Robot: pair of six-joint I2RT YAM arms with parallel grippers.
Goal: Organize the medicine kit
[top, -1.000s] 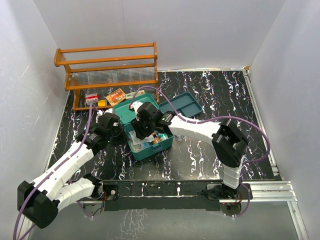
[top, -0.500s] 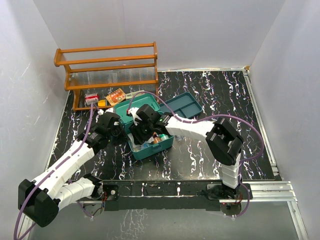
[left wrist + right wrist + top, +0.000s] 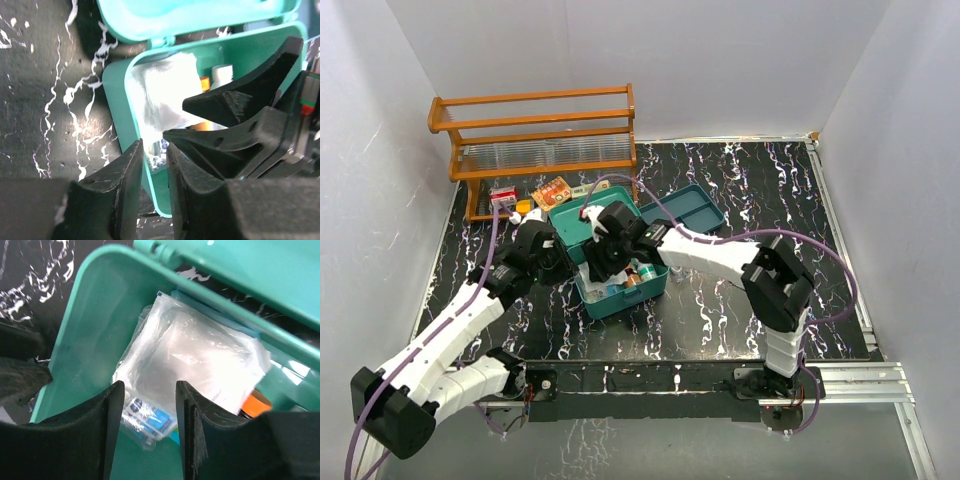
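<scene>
Teal plastic fills both wrist views. The left gripper (image 3: pixel 154 150) is over the left wall of the medicine kit (image 3: pixel 620 307), its jaws only a narrow slit apart. Whether they touch the rim cannot be told. The right gripper (image 3: pixel 149 390) hangs over the kit's inside with its jaws partly spread and nothing between them, directly above a clear plastic pouch (image 3: pixel 195 355).

The kit lies on the black marbled table (image 3: pixel 720 310), left of centre. Its long axis runs roughly left to right, and its lid (image 3: pixel 565 220) is thrown back toward the wooden rack (image 3: pixel 535 140). A darker tray (image 3: pixel 695 212) lies just beside it on the right. Small packets (image 3: pixel 552 192) lie under the rack. The right gripper's fingers crowd the left wrist view.
</scene>
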